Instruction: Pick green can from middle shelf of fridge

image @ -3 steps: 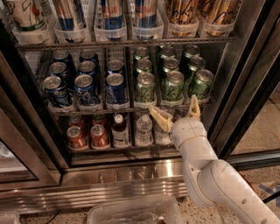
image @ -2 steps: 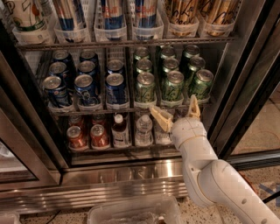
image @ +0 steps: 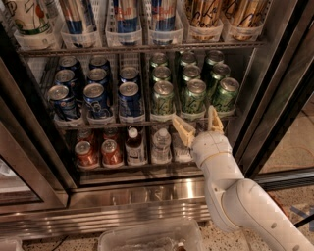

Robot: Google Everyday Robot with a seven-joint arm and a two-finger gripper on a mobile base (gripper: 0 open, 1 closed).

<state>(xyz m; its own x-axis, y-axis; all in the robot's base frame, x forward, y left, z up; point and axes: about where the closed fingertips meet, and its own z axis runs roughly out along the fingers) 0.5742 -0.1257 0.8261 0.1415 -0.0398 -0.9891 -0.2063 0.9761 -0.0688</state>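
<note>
Green can (image: pixel 195 95): front of the centre green lane on the middle shelf (image: pixel 98 124), upright, silver top and pull tab up, pale yellow-green print facing out. Same-type green cans sit just beside it left and right, with more lined up behind in each lane. Nothing is touching it.

Gripper (image: pixel 194 115): just below and in front of that can, at the shelf's front edge, pointing up into the fridge (image: pixel 147 195). The tan fingers (image: pixel 184 132) are spread wide apart and hold nothing. The left tip sits under the gap between the left and centre green cans, the right tip under the gap between the centre and right ones. Can't tell whether the tips touch the shelf edge.

The white arm (image: pixel 235 196) comes in from bottom right, across the ribbed steel base.

Blue cans (image: pixel 95 98) fill the left half of the same shelf. The rack above holds tall slim cans (image: pixel 126 14) in clear trays. The rack below has red cans (image: pixel 87 153) on the left and small bottles (image: pixel 135 147) beside them, partly behind the gripper wrist. A clear plastic tub (image: pixel 147 238) sits on the floor in front.
</note>
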